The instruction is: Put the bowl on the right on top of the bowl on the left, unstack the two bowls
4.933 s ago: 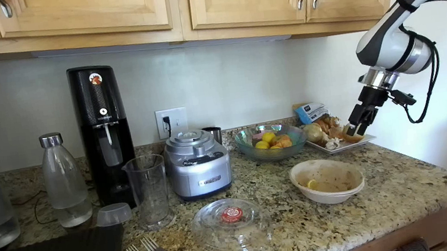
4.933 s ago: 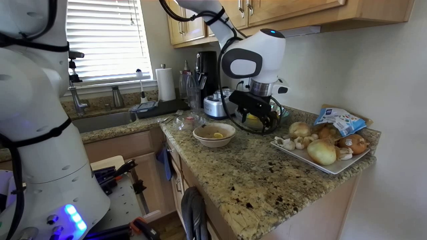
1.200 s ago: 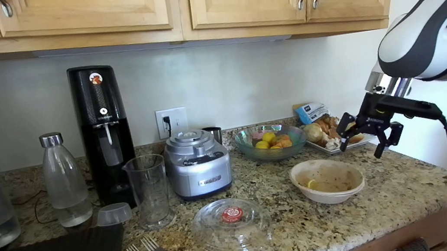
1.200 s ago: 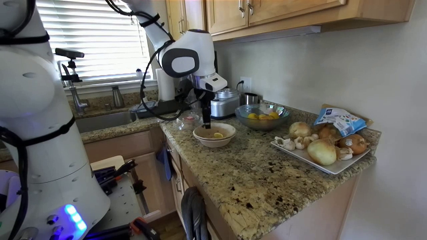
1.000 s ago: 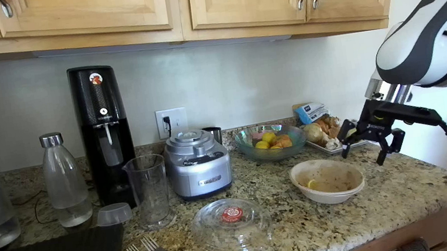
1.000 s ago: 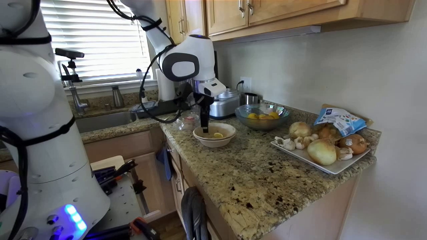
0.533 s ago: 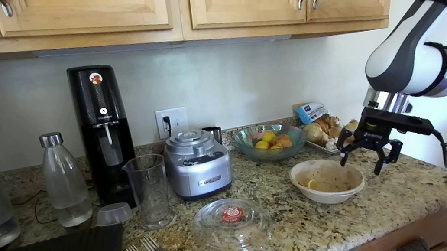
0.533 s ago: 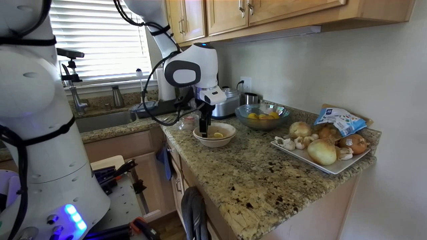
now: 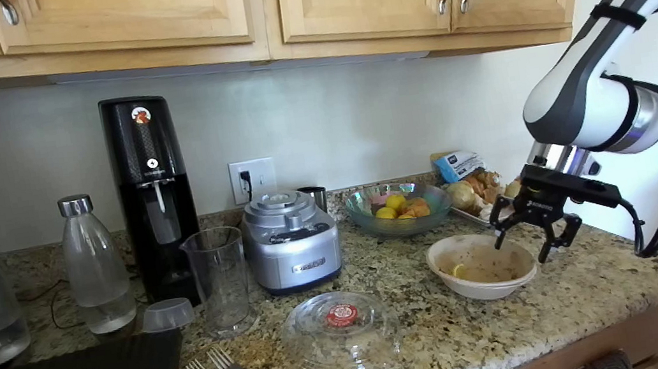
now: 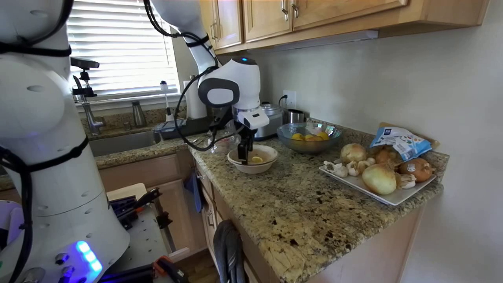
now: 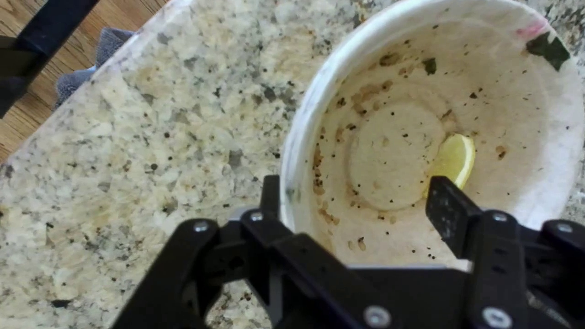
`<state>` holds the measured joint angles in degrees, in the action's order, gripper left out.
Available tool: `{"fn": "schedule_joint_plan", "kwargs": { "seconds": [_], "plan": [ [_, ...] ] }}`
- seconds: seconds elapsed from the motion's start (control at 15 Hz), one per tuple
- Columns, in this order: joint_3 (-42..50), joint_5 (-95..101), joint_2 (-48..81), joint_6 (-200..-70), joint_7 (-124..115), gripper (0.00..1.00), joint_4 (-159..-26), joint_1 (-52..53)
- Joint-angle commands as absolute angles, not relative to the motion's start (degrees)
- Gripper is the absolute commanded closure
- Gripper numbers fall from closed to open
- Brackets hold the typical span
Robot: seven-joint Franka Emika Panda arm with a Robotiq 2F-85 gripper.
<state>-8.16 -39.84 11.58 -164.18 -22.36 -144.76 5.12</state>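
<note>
"Wrist view: the gripper's (image 11: 357, 199) fingers (image 11: 452, 219) spread apart, gripping nothing. Where's the upper bowl (image 11: 420, 116)?"

"Beneath and ahead of the fingers, nested in the lower bowl (image 10: 254, 169), its rim (image 11: 296, 151) passing between them in that view: one finger outside, one over the inside."

"And next?"

"Likely straight down, then a pinch; catching both rims would spoil the unstacking."

Holds the arm (image 9: 597, 50) sloping down, bent above the wrist (image 9: 562, 159). Points the hand (image 9: 520, 249) downward at a tilt, with the fingers (image 11: 270, 194) spread well apart, leaving a wide gap between. Shows blue lights (image 10: 89, 256) on the base (image 10: 59, 224) in an exterior view.
</note>
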Motion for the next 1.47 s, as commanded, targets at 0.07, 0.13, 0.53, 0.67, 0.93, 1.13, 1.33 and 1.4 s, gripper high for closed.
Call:
{"fn": "schedule_joint_plan", "kwargs": {
  "seconds": [0.07,0.13,0.53,0.67,0.93,1.13,1.33,1.4],
  "plan": [
    [-8.74,-41.74,12.75,-165.67,-20.7,0.15,-144.26,4.34],
    [-8.81,-41.92,12.92,-165.63,-20.61,0.29,-144.11,4.25],
    [-9.06,-43.13,12.75,-165.64,-19.91,0.73,-143.81,4.16],
    [-8.79,-43.41,12.83,-165.72,-19.61,0.86,-143.99,4.0],
    [-8.67,-44.5,12.83,-165.48,-18.54,0.96,-144.07,3.19],
    [-8.69,-45.73,12.76,-165.34,-17.42,0.95,-144.12,2.45],
    [-9.93,-49.42,11.23,-164.27,-13.36,0.94,-144.3,1.2],
    [-11.03,-52.49,10.2,-163.5,-9.98,0.94,-144.24,0.35]
  ]
}}
